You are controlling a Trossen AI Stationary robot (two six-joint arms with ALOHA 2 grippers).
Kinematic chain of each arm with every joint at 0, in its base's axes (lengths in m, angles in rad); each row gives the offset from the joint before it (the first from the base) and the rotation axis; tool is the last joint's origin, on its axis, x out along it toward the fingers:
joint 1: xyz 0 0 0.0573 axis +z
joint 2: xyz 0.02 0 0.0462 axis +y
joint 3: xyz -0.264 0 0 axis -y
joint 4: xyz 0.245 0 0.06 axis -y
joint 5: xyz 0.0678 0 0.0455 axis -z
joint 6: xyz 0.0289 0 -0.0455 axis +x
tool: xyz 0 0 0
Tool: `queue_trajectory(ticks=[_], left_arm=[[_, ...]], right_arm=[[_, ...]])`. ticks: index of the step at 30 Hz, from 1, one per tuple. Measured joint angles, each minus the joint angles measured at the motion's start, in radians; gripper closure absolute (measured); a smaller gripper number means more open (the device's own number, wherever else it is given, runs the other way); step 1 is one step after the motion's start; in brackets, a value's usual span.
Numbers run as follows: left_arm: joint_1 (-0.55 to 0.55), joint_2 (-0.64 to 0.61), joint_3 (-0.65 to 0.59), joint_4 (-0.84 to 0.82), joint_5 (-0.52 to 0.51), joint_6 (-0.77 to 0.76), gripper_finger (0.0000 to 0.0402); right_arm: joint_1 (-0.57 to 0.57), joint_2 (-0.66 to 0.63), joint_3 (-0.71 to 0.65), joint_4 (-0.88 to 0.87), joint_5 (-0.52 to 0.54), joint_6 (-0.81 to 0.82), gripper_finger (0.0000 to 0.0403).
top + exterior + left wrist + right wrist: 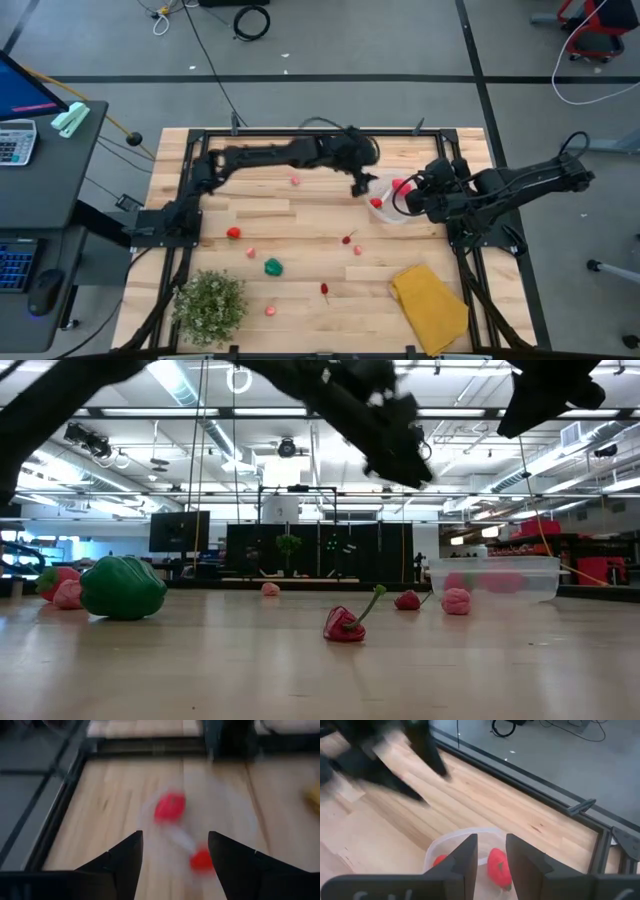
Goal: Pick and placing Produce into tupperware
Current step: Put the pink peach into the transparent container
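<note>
Left gripper [360, 186] hangs part open, empty, beside the tub [392, 212]. Right gripper [491, 851] sits narrow above it. Two red toys [498, 867] lie inside. They look light and smooth; pinch their middles.

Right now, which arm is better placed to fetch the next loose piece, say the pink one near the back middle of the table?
Left. The left hand is open and empty, beside the tupperware, nearer the pink piece. The right hand hangs over the tupperware, farther off.
</note>
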Motion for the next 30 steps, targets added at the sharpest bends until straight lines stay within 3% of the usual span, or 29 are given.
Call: queue_trajectory(ticks=[6,13,19,30], left_arm=[[0.045,-0.178,0.001,-0.435,-0.052,0.059,0.0182],[0.084,-0.242,-0.012,-0.854,-0.167,-0.069,0.0189],[0.066,-0.243,-0.148,-0.802,-0.166,-0.070,0.0204],[0.060,-0.240,-0.530,-0.392,-0.167,-0.058,0.0203]], right_arm=[[0.000,0.043,0.000,0.010,-0.041,0.000,0.0293],[0.002,0.074,0.000,0.037,-0.094,0.001,0.0293],[0.002,0.095,0.000,0.044,-0.123,0.000,0.0293],[0.002,0.094,0.000,0.045,-0.127,-0.038,0.0293]])
